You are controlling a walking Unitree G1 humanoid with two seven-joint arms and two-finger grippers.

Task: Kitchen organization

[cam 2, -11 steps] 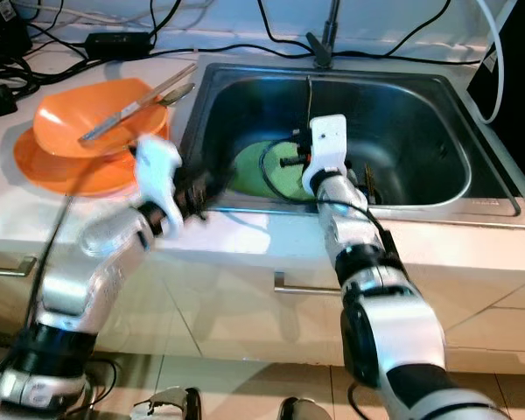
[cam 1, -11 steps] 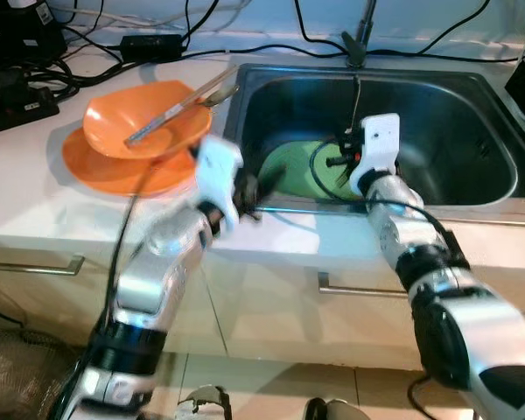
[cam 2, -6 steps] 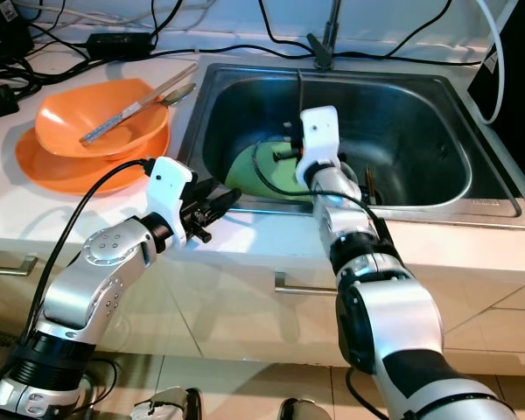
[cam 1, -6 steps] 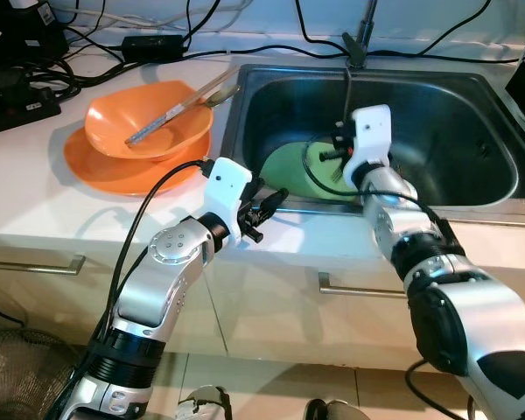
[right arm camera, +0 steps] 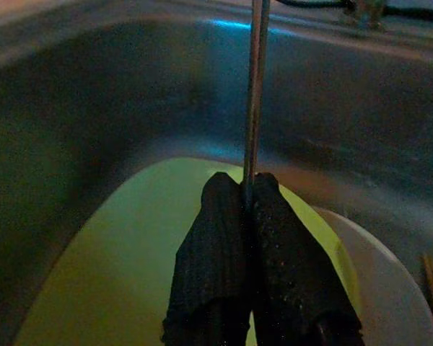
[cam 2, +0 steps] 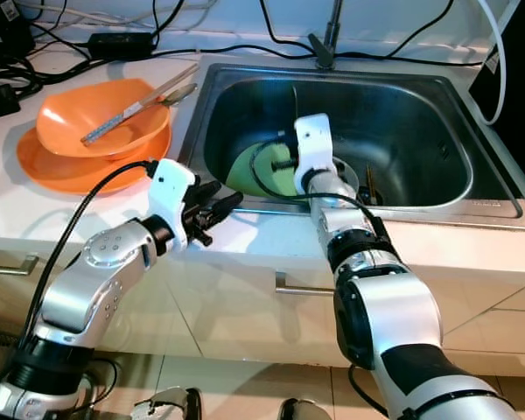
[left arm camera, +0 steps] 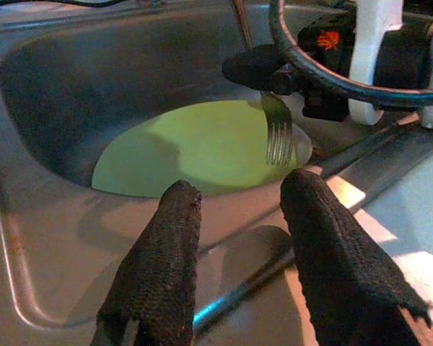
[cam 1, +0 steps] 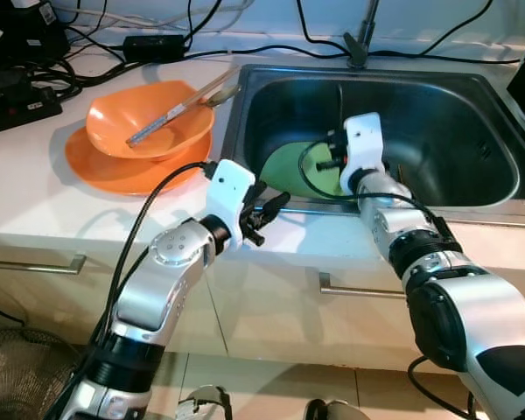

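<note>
While the steel sink (cam 1: 455,131) holds the unsorted dishes, the robot looks to be partway through lifting cutlery out of it, a step in tidying the kitchen. On the counter (cam 1: 35,192), well off to the left end effector's outer side, an orange bowl (cam 1: 149,131) sits on an orange plate (cam 1: 105,171) with utensils already resting across it, the likely destination. Below the right end effector lies a green plate (left arm camera: 195,148) on the sink floor, with a white dish (right arm camera: 390,303) partly under it. The right arm reaches over the front rim into the basin, its right end effector (right arm camera: 249,191) pointing nearly level with fingers pressed together on the thin metal handle of a fork (left arm camera: 277,133), whose tines hang just above the green plate. The left arm is bent at the elbow and held over the counter's front edge, its left end effector (left arm camera: 238,216) aimed toward the sink, fingers apart and holding nothing, just beside the rim. The next move probably calls for raising the fork clear of the sink wall, then carrying it across toward the bowl or passing it to the waiting left end effector, without letting the slim handle slip.
</note>
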